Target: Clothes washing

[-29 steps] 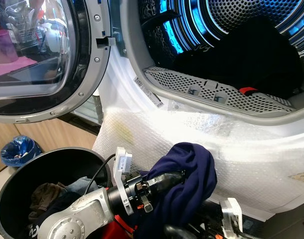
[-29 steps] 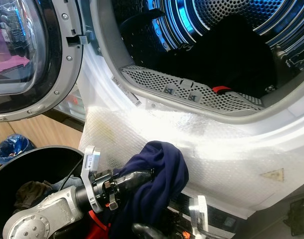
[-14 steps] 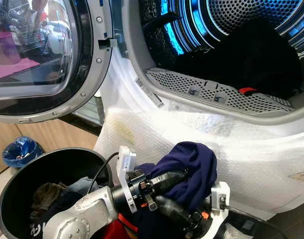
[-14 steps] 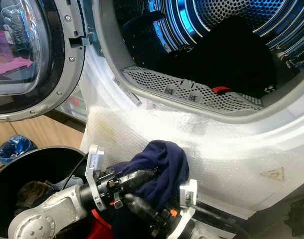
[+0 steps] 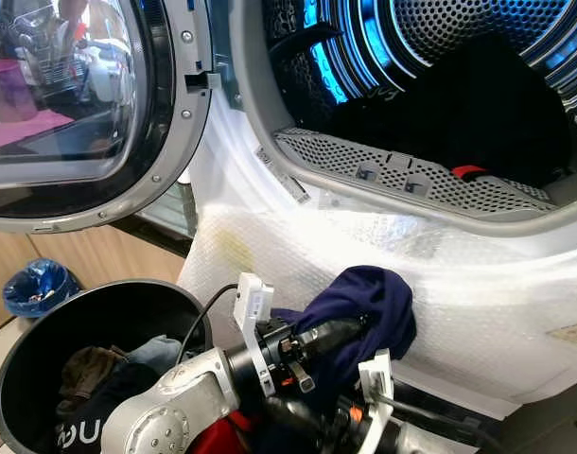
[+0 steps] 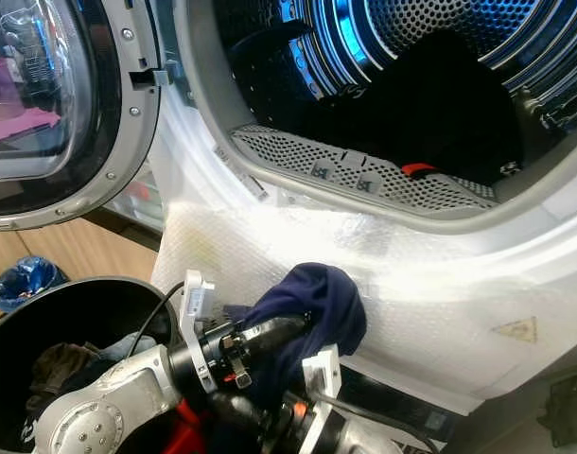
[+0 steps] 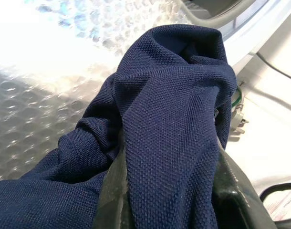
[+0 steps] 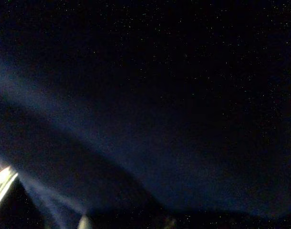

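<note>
A navy blue garment (image 5: 375, 301) hangs bunched over my left gripper (image 5: 343, 331), which is shut on it just in front of the washer's bubble-wrapped front panel (image 5: 478, 284). In the left wrist view the navy cloth (image 7: 169, 119) drapes between the black fingers (image 7: 111, 200). My right gripper (image 5: 293, 414) sits low beneath the garment, tucked in the cloth's shadow. The right wrist view is very dark, with navy fabric (image 8: 150, 143) close against it. The washer drum (image 5: 478, 104) above stands open, with dark clothes inside.
The round washer door (image 5: 80, 113) is swung open on the left. A black laundry basket (image 5: 43, 326) with several clothes stands at lower left. A blue bag (image 5: 38, 286) lies on the floor beyond it. A grey perforated sill (image 5: 411, 175) lines the drum opening.
My left gripper has carried the navy garment a little to the right, closer to the washer front. The right arm has slid left under the garment.
</note>
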`<state>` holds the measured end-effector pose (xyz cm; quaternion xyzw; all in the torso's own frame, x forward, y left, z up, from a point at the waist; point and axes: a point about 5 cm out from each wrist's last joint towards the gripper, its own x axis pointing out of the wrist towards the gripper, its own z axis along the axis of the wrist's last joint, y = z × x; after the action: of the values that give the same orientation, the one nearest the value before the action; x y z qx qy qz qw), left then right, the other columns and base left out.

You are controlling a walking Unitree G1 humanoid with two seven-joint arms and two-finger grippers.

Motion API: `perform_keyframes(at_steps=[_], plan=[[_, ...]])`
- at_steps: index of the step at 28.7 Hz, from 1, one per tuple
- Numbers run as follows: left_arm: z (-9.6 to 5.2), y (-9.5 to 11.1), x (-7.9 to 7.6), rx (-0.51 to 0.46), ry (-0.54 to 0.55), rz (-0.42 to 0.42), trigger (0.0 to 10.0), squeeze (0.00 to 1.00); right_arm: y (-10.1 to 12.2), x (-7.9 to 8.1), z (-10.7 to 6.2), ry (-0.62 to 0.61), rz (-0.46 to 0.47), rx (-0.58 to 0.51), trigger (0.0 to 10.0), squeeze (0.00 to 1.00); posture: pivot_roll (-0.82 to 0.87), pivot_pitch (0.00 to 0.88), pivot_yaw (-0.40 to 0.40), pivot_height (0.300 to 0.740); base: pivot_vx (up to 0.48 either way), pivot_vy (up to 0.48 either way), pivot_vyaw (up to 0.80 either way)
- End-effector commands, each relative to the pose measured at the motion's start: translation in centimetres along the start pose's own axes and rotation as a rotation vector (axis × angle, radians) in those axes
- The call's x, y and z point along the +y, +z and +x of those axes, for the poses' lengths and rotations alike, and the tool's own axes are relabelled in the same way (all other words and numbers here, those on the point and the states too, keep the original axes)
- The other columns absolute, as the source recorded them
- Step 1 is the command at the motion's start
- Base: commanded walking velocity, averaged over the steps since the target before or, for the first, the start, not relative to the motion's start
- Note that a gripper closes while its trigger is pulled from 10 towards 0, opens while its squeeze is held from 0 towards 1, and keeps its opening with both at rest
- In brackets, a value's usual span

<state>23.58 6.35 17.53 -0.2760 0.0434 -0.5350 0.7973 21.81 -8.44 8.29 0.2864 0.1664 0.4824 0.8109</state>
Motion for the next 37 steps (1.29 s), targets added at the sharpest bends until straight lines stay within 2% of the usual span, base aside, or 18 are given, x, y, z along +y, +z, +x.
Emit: perform_keyframes(at_steps=[1,3,4,5,8,10,11,12,15,18,21,25,30,35,36,37], plan=[[0.8,0.8,-1.4,-0.022,-0.082,0.022,0.0,0.0,0.1,-0.2,0.2,-0.039,0.018,-0.017,10.0,0.0,-0.03,0.048,-0.039,0.74,0.0,0.0,0.0],[0.9,0.8,-1.5,-0.023,-0.094,0.019,0.0,0.0,0.2,-0.5,0.4,-0.066,0.021,-0.028,10.0,0.0,-0.03,0.048,-0.039,0.74,0.0,0.0,0.0],[1.1,0.9,-1.6,-0.026,-0.103,0.021,0.0,0.0,0.8,-1.6,1.0,-0.169,0.033,-0.072,10.0,0.0,-0.03,0.049,-0.038,0.74,0.0,0.0,0.0],[1.1,1.0,-1.7,-0.027,-0.104,0.022,0.0,0.0,1.6,-2.0,1.2,-0.21,0.074,-0.141,10.0,0.0,-0.03,0.049,-0.038,0.74,0.0,0.0,0.0],[1.2,1.0,-1.7,-0.031,-0.105,0.023,0.0,0.0,2.4,-2.3,1.4,-0.226,0.106,-0.212,10.0,0.0,-0.03,0.049,-0.037,0.74,0.0,0.0,0.0],[1.3,1.1,-1.8,-0.034,-0.107,0.024,0.0,0.0,3.6,-2.0,1.4,-0.178,0.183,-0.321,10.0,0.0,-0.03,0.047,-0.036,0.74,0.0,0.0,0.0],[1.3,1.1,-1.8,-0.034,-0.107,0.024,0.0,0.0,3.9,-1.8,1.4,-0.159,0.202,-0.342,10.0,0.0,-0.03,0.047,-0.036,0.74,0.0,0.0,0.0],[1.3,1.1,-1.8,-0.034,-0.107,0.024,0.0,0.0,3.9,-1.8,1.4,-0.159,0.202,-0.342,10.0,0.0,-0.03,0.047,-0.036,0.74,0.0,0.0,0.0],[1.3,1.2,-1.9,-0.034,-0.107,0.025,0.0,0.0,4.3,-0.6,1.2,-0.031,0.236,-0.381,10.0,0.0,-0.03,0.05,-0.034,0.74,0.0,0.0,0.0],[1.3,1.2,-1.9,-0.032,-0.108,0.024,0.0,0.0,4.7,-0.8,1.0,-0.042,0.267,-0.445,10.0,0.0,-0.03,0.05,-0.034,0.74,0.0,0.0,0.0],[1.3,1.2,-1.9,-0.031,-0.108,0.021,0.0,0.0,5.2,-0.4,0.4,0.008,0.27,-0.507,10.0,0.0,-0.03,0.049,-0.033,0.74,0.0,0.0,0.0],[1.2,1.0,-2.0,-0.024,-0.11,0.017,0.0,0.0,5.2,0.3,-0.3,0.1,0.312,-0.528,10.0,0.0,-0.02,0.05,-0.032,0.74,0.0,0.0,0.0],[0.9,0.9,-2.1,-0.009,-0.11,0.011,0.0,0.0,4.9,1.0,-1.2,0.182,0.314,-0.555,10.0,0.0,-0.02,0.052,-0.029,0.74,0.0,0.0,0.0],[0.6,0.7,-2.2,0.0,-0.099,-0.002,0.0,0.0,4.9,1.1,-2.1,0.215,0.315,-0.571,10.0,0.0,-0.02,0.053,-0.027,0.74,0.0,0.0,0.0],[0.4,0.6,-2.2,0.007,-0.092,-0.005,0.0,0.0,5.1,1.1,-2.6,0.227,0.311,-0.592,0.0,0.0,-0.02,0.056,-0.026,0.74,0.0,0.0,0.0],[0.3,0.6,-2.2,0.01,-0.088,-0.007,0.0,0.0,5.2,1.1,-2.7,0.226,0.311,-0.605,0.0,0.0,-0.02,0.056,-0.026,0.74,0.0,0.0,0.0]])
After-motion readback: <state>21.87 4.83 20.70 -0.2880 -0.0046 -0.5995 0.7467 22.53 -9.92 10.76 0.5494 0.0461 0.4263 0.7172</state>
